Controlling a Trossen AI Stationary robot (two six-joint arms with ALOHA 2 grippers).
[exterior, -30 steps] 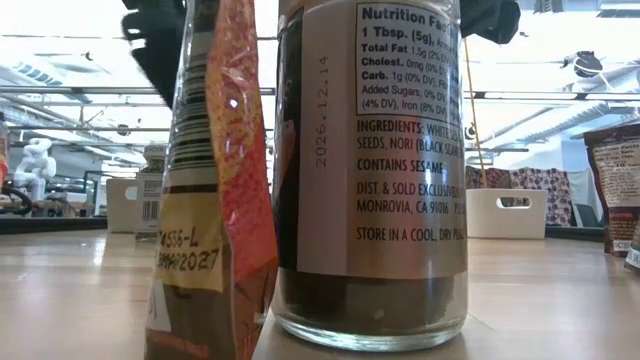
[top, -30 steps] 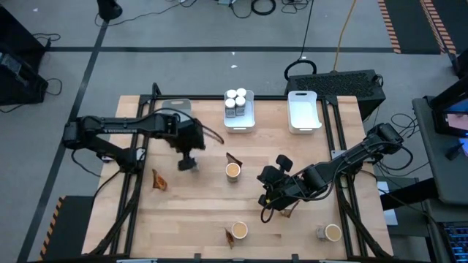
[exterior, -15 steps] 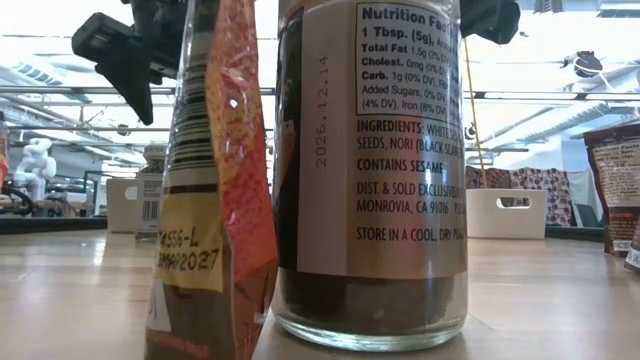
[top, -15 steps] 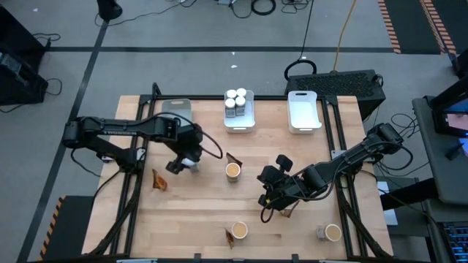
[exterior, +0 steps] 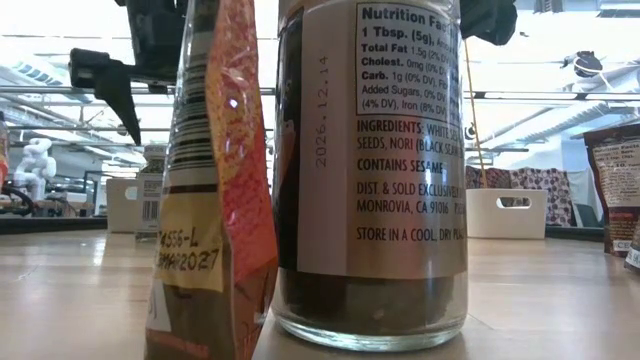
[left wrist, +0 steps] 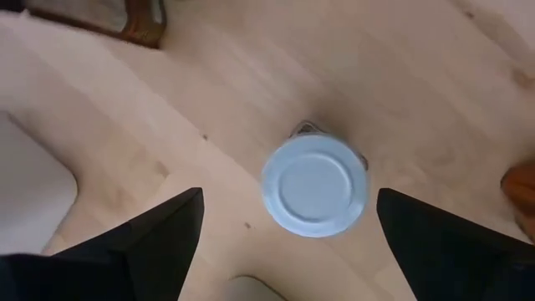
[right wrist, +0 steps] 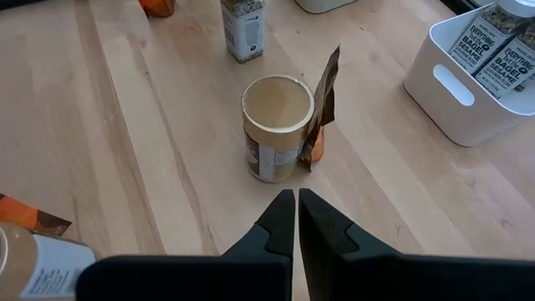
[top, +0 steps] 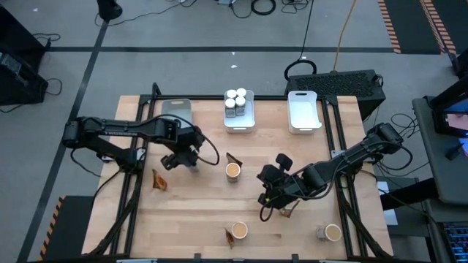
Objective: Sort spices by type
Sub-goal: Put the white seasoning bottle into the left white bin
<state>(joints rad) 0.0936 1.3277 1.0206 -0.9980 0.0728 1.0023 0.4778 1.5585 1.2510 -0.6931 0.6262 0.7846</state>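
A white-capped jar point(left wrist: 314, 186) stands upright on the wooden table. My left gripper point(top: 180, 158) hangs over it pointing down, open, one finger point(left wrist: 167, 230) on either side of the cap and clear of it. My right gripper point(right wrist: 296, 219) is shut and hovers over the table's middle right point(top: 263, 177), facing a tan-topped tub point(right wrist: 277, 125) with a brown pouch point(right wrist: 323, 88) leaning on its side. Four white-capped jars stand in a white tray point(top: 238, 109) at the far edge. Another pouch point(top: 158, 179) lies left of my left gripper.
An empty white tray point(top: 304, 111) and a grey tray point(top: 175, 109) sit at the far edge. Near the front edge stand a tub point(top: 238, 230) beside a pouch point(top: 229, 237), and a tub point(top: 333, 232) next to a jar point(top: 320, 233). A pouch point(top: 285, 212) lies under my right arm.
My left gripper has rolled about the line it points along, so its open fingers now stand on either side of the jar's cap. It has kept its place above the jar and stayed open.
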